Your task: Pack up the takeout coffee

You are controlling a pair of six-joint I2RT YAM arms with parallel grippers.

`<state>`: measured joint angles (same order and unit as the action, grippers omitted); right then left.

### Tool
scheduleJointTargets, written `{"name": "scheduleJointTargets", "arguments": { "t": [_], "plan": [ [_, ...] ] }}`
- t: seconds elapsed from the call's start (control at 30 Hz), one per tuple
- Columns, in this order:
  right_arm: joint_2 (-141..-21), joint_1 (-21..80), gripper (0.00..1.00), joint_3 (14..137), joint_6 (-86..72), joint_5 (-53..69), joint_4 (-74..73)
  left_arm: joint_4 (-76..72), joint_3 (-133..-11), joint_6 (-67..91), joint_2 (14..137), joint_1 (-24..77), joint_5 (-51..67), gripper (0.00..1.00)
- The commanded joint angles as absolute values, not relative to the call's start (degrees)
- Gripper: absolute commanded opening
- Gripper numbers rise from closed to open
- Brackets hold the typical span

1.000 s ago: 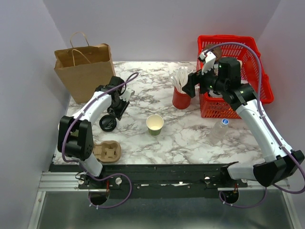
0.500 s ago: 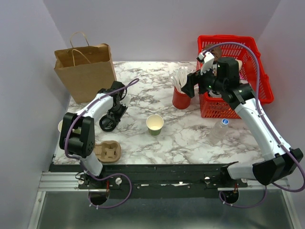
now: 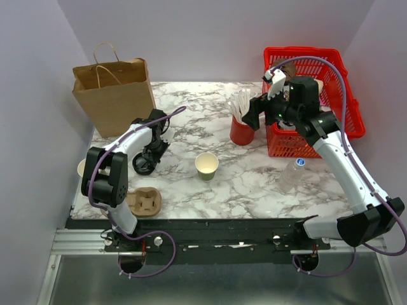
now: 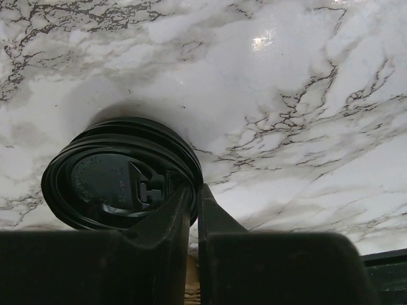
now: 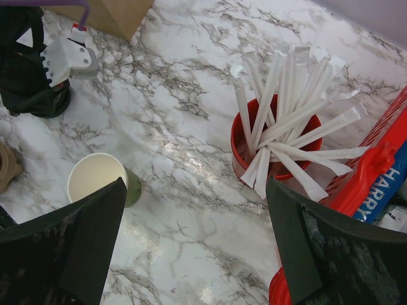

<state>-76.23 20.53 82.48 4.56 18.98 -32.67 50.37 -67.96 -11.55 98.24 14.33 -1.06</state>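
Note:
The olive-green paper cup (image 3: 206, 166) stands open in the middle of the table, its pale inside showing; it also shows in the right wrist view (image 5: 98, 181). A stack of round black lids (image 3: 143, 166) lies apart on the table to the left. My left gripper (image 3: 152, 151) is down at the lids. In the left wrist view the fingers (image 4: 194, 189) are nearly closed and pinch the right rim of a lid (image 4: 114, 178). My right gripper (image 3: 254, 115) is open and empty. It hovers above the table beside the red cup of white sticks (image 5: 273, 143).
A brown paper bag (image 3: 113, 92) stands at the back left. A red basket (image 3: 331, 70) sits at the back right, a water bottle (image 3: 291, 173) in front of it. A cardboard cup carrier (image 3: 143, 202) lies at the front left, a cream cup (image 3: 82, 168) behind the left arm.
My left arm brought the gripper down onto a black lid's rim. The right arm has hardly moved.

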Motion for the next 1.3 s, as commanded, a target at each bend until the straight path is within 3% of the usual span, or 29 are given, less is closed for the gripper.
{"name": "scheduleJointTargets", "arguments": {
  "t": [0.0, 0.2, 0.57, 0.8, 1.0, 1.03, 1.1, 1.17, 1.27],
  "plan": [
    [-76.1, 20.3, 1.0, 82.3, 4.5, 20.2, -31.6, 50.9, -67.9, -12.1, 98.5, 13.8, -1.6, 0.11],
    [-75.8, 20.3, 1.0, 82.1, 4.5, 20.0, -31.5, 52.7, -68.6, -13.2, 95.9, 13.6, -0.5, 0.0],
    [-77.0, 20.3, 1.0, 83.7, 4.1, 20.9, -31.4, 58.9, -74.3, -17.5, 89.0, 13.5, 1.6, 0.0],
    [-78.4, 20.4, 1.0, 85.3, 3.3, 22.1, -31.8, 61.2, -77.3, -17.8, 87.5, 13.4, 8.8, 0.0],
    [-78.9, 20.3, 1.0, 85.5, 2.7, 22.8, -31.6, 58.8, -72.4, -18.9, 87.8, 12.4, 4.0, 0.0],
    [-78.9, 20.3, 1.0, 85.8, 2.6, 22.8, -31.7, 59.9, -72.8, -19.1, 87.8, 10.7, 6.7, 0.0],
    [-78.8, 20.3, 1.0, 86.0, 2.9, 22.8, -32.0, 64.3, -77.5, -21.9, 88.6, 7.8, 29.1, 0.0],
    [-78.6, 20.3, 1.0, 85.8, 3.0, 22.6, -32.1, 73.5, -82.9, -30.7, 90.2, 5.9, 42.7, 0.0],
    [-78.4, 20.2, 1.0, 85.0, 3.0, 23.3, -32.0, 71.6, -83.4, -31.5, 87.1, 6.2, 48.9, 0.0]
  ]
}}
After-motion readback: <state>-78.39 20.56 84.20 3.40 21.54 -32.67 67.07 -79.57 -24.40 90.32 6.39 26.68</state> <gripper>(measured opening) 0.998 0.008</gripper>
